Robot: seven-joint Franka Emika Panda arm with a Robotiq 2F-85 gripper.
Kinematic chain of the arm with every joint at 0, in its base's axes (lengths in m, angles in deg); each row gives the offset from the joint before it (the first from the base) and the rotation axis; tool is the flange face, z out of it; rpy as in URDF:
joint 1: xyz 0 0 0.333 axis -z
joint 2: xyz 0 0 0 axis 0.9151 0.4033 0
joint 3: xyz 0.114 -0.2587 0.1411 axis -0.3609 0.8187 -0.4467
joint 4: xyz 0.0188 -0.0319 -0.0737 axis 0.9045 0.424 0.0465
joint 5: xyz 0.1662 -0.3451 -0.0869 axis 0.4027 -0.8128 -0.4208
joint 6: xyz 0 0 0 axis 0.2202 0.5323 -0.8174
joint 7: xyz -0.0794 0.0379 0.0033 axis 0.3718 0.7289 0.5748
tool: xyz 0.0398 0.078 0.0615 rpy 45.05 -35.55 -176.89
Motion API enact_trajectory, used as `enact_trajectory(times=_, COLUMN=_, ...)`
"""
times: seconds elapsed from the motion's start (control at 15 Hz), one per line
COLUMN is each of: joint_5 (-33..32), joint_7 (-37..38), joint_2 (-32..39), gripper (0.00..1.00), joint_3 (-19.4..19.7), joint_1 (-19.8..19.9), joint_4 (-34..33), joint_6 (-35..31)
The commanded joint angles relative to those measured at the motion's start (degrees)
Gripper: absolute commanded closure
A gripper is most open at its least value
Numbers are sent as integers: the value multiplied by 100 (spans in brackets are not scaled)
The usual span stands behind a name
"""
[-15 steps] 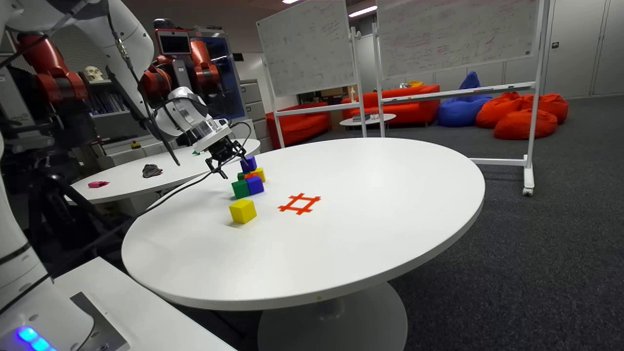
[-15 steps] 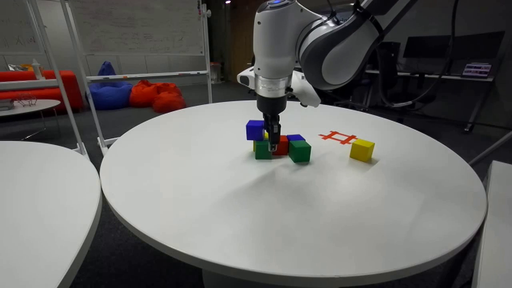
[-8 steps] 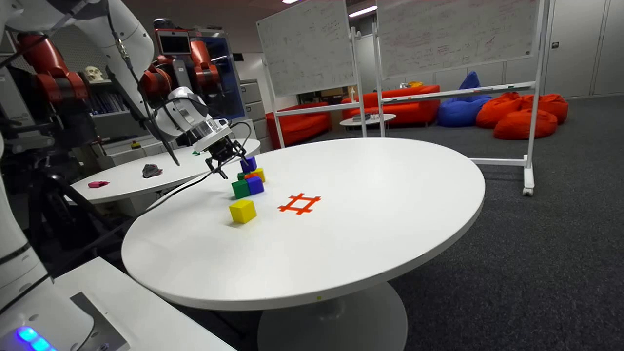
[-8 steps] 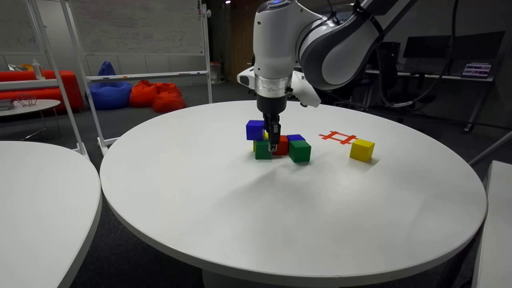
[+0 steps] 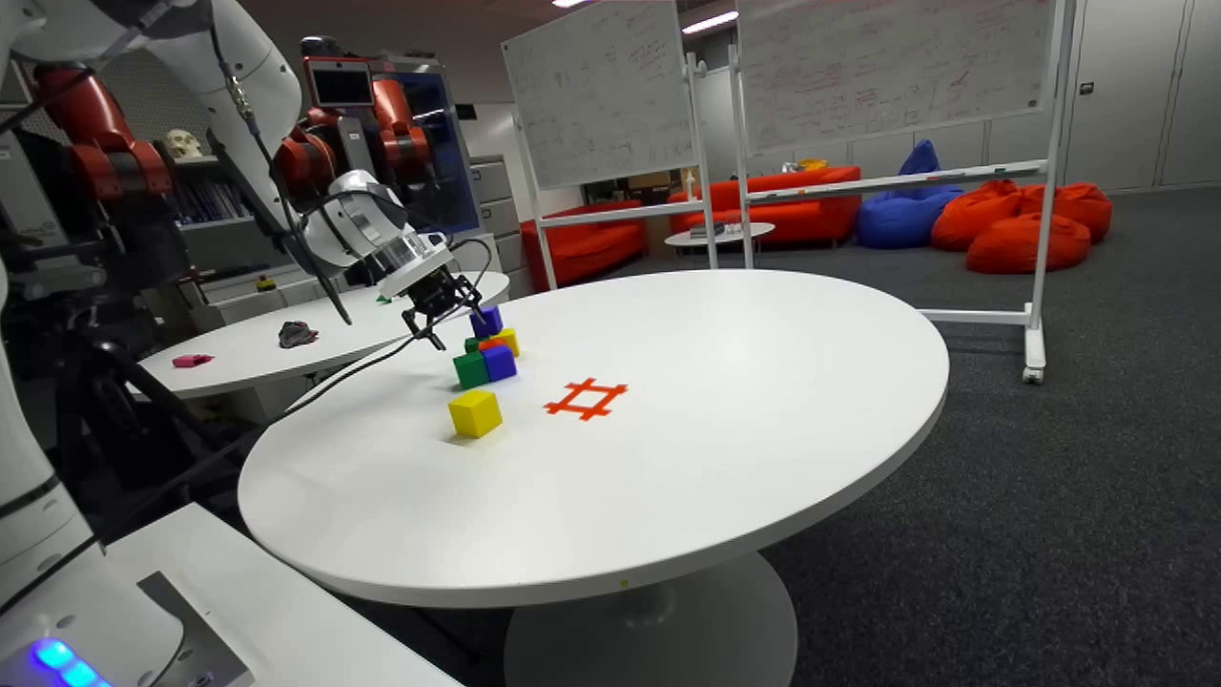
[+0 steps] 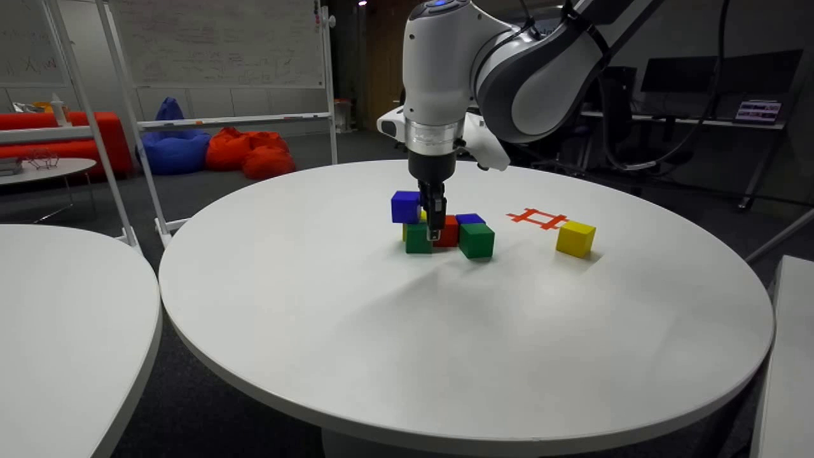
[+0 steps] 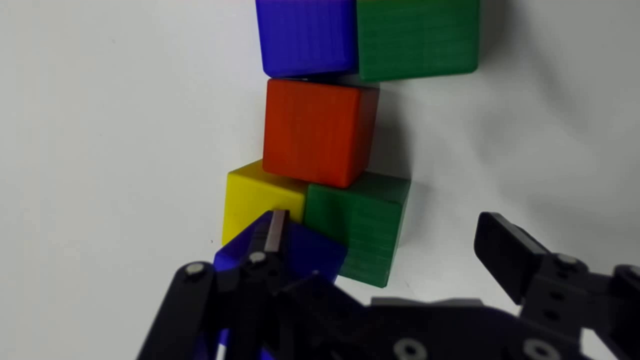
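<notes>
Claw [image 7: 382,227] spread wide beside blue block [image 6: 404,207].
This is stacked above yellow block [image 7: 252,202] and green block [image 7: 362,227]; touch by claw cannot be surely told.

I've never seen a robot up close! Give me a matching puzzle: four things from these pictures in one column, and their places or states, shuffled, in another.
Things
1. Pincer
2. Blue block nearest the pincer
3. Red block
4. Yellow block nearest the red marking

Places or states
A. Alone on the white table
B. Perched higher than any other block
C. Standing wide open
D. Low down, close by a second blue block

Right pairs: 1-C, 2-B, 3-D, 4-A
</notes>
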Motion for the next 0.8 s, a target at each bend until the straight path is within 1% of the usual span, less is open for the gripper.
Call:
enact_trajectory(times=0.0, joint_5=-157, joint_7=-28, joint_2=32, gripper=0, joint_3=15, joint_1=-69, joint_4=-67, joint_6=109)
enact_trajectory(times=0.47, joint_5=-461, joint_7=-54, joint_2=47, gripper=0, joint_3=-3, joint_1=-168, joint_4=-95, joint_6=220)
enact_trajectory(times=0.53, joint_5=-330, joint_7=11, joint_2=10, gripper=0, joint_3=-64, joint_1=-90, joint_4=-13, joint_6=92)
enact_trajectory(times=0.73, joint_5=-348, joint_7=12, joint_2=10, gripper=0, joint_3=-66, joint_1=-98, joint_4=-13, joint_6=101)
